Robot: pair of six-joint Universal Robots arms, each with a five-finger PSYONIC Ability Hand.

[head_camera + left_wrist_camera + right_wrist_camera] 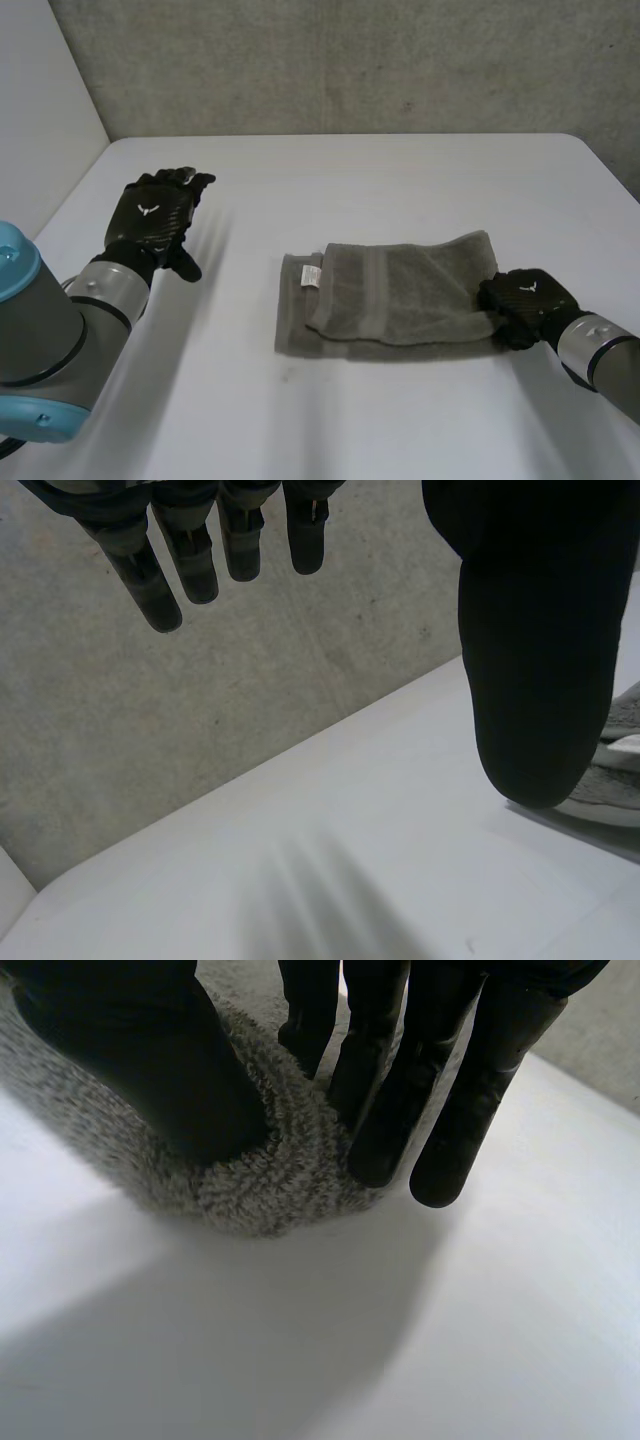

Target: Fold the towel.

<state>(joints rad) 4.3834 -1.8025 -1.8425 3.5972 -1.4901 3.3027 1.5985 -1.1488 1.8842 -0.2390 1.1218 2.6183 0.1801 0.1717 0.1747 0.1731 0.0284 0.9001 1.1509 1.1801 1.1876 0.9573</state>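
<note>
Pinching the towel (pixel 400 295) at its right end: one fold laid, more to do

Setup: grey towel lies near the middle of the white table (pixel 350 170), somewhat toward the robot's right. It is not flat in a single layer. An upper layer lies over a lower one, and the lower layer shows as a strip along the left end and along the near edge. A small white label (pixel 312 274) sits near the left end.

Right hand (pixel 525 300): at the towel's right end, low on the table. In the right wrist view the thumb (pixel 150 1070) presses on one side of a bunched ridge of pile and the fingers (pixel 380 1110) on the other, so the cloth is clamped between them. Reading: gripping the towel's right edge.

Left hand (pixel 155 215): well apart from the towel, over bare table on the robot's left. In the left wrist view the fingers (pixel 190 560) are straight and spread, with nothing between them and the thumb. Reading: open, empty.

Progress (judgement): a first fold appears done, but the layers do not line up, the upper one being skewed and short of the lower edges. What is left is probably a second fold, carrying the held right end across toward the left end, then tidying the edges. The left hand has no part in it yet. One-handed, the lower layer may drag along.
</note>
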